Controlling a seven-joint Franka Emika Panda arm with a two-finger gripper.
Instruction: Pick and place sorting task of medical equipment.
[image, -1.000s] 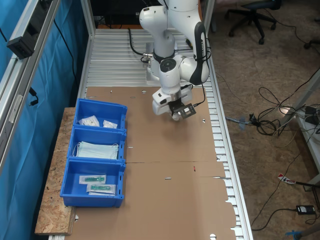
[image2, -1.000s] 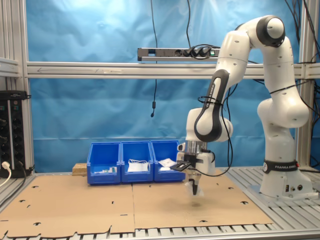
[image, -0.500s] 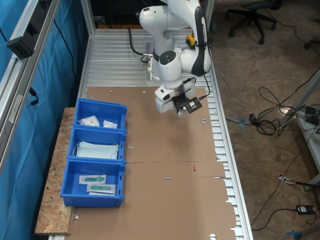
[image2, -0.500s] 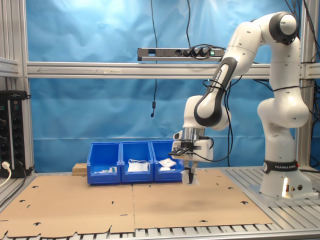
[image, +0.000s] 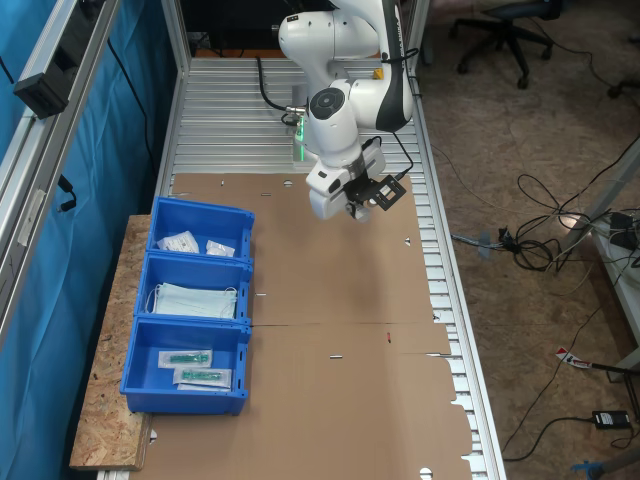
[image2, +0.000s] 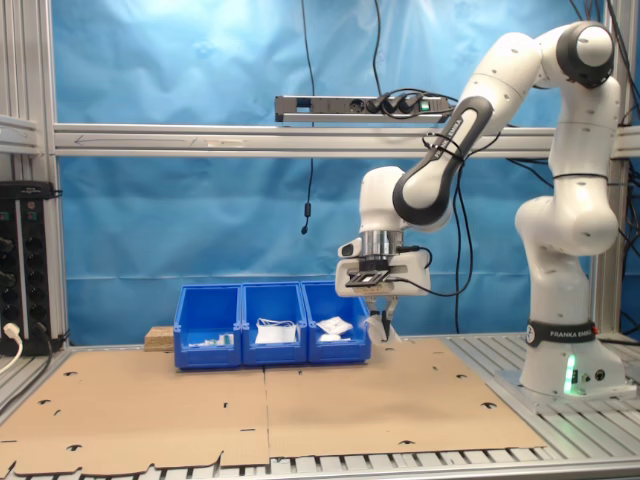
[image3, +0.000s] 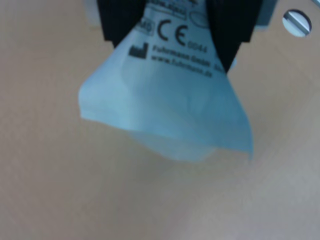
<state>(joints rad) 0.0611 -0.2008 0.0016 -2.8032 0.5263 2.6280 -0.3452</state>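
Claw: in the wrist view the claw (image3: 172, 30) is clamped on the top edge of the packet (image3: 170, 107), its dark fingers (image3: 122, 20) pressed on either side of the printed plastic

Packet: hangs limp below the claw, lifted clear of the brown cardboard tabletop (image: 330, 330); in the second exterior view it shows as a small pale shape (image2: 379, 330) under the claw (image2: 379, 312)

Arm: in the first exterior view the claw (image: 352, 207) hangs over the far part of the cardboard, toward the first exterior view's right of the bins and well apart from them

Bins: three blue bins in a row at the first exterior view's left; the far bin (image: 235, 222) holds two similar small whitish packets, the middle bin (image: 243, 277) holds light-blue face masks, the near bin (image: 238, 345) holds clear sleeves with green items

Done: the pick looks complete, with the packet gripped and off the tabletop

Left: carry it across to the bins and release it; judging by what lies inside, the far bin is the likely match

Remaining loose items: none seen lying on the cardboard
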